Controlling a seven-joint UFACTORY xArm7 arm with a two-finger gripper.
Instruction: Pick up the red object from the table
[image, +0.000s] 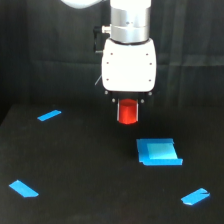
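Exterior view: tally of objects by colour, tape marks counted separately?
Red cylinder: 1, at the gripper
Flat blue square: 1
Blue tape marks: 3
Total: 5

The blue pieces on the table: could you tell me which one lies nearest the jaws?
The flat blue square, the largest, just below and to the exterior view's right of the jaws; the three tape strips lie farther out.

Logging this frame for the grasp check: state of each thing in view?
gripper: jaws shut on the red object, above the table
red object: upright, held, looks off the table
blue square: flat on the table, untouched
table: bears the square and three blue tape marks
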